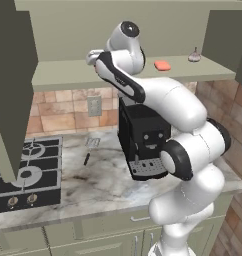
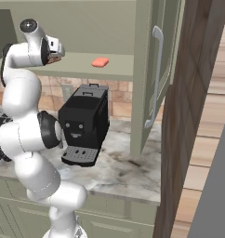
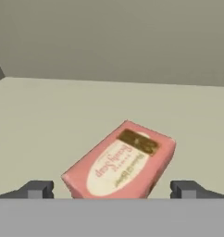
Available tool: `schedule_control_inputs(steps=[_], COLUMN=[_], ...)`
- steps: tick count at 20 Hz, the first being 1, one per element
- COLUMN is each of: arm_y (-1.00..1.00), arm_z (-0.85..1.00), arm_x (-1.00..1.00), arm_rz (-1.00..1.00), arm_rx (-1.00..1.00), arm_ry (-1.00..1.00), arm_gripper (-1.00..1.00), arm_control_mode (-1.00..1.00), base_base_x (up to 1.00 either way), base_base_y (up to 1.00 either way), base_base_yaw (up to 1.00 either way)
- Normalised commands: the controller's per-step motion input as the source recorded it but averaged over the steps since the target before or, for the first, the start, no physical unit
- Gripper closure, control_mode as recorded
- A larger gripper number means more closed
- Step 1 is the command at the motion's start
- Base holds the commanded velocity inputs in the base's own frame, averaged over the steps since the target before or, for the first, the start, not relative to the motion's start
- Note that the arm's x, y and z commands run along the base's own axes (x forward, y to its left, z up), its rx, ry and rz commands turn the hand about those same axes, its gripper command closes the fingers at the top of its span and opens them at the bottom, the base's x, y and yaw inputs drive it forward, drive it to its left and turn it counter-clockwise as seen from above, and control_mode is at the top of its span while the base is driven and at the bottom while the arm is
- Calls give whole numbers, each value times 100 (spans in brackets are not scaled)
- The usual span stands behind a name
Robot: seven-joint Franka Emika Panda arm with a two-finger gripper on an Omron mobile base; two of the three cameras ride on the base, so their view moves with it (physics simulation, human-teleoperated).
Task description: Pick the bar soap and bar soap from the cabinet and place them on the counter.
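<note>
A boxy pinkish-orange bar soap (image 3: pixel 121 162) with a pale oval label lies flat on the cabinet shelf (image 3: pixel 49 115). It sits just ahead of my gripper (image 3: pixel 111 189) and between the two dark fingertips (image 3: pixel 37 189), which stand wide apart on either side of it without touching it. The gripper is open. From the base cameras, my gripper (image 1: pixel 94 57) (image 2: pixel 57 50) reaches into the open sage-green cabinet (image 1: pixel 68 75) at shelf height. A second, rounded coral-red bar soap (image 1: pixel 162 65) (image 2: pixel 100 62) rests further right on the same shelf. Below lies the marbled counter (image 1: pixel 93 185) (image 2: pixel 128 172).
A black coffee machine (image 1: pixel 143 140) (image 2: pixel 84 123) stands on the counter right under the shelf. A gas hob (image 1: pixel 23 175) sits at the left, with a small utensil (image 1: pixel 90 147) beside it. A pale knob-topped item (image 1: pixel 194 56) is at the shelf's right end. The cabinet door (image 2: pixel 156 69) hangs open.
</note>
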Motion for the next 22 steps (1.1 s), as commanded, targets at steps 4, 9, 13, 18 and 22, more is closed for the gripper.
schedule_control_inputs(steps=[4, 9, 13, 18, 22], arm_y=[13, 0, 0, 0, 0], arm_z=[-11, -20, -22, -29, -20], arm_x=[22, 14, 3, 0, 0], arm_rz=[0, 0, 0, 0, 0], arm_rx=[-2, -1, -1, -2, 0], arm_ry=[3, 3, 0, 0, 0], arm_gripper=[-100, -100, -100, 100, 100], arm_control_mode=[-100, -100, -100, -100, -100], base_base_x=[0, 0, 0, 0, 0], base_base_y=[0, 0, 0, 0, 0], base_base_yaw=[0, 0, 0, 0, 0])
